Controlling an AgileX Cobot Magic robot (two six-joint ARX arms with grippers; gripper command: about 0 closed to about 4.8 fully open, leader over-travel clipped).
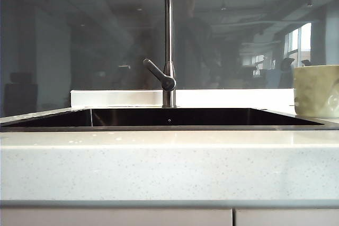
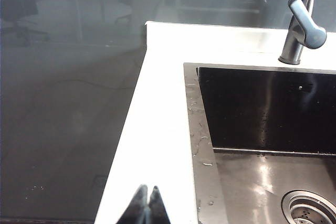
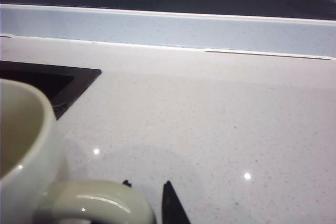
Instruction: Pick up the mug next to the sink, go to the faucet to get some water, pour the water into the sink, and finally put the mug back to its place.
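Pale speckled countertop (image 3: 220, 129) carries the mug (image 3: 23, 145) upright beside the sink (image 3: 47, 85). Your right gripper (image 3: 149, 198) flanks the mug handle (image 3: 97, 200), grip unconfirmed; I cannot tell its closure. Left gripper (image 2: 145, 203), clenched and empty, sits across the basin, farther off.

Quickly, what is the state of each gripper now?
Left gripper: closed, empty, above the countertop.
Right gripper: at the mug handle; state cannot be told.
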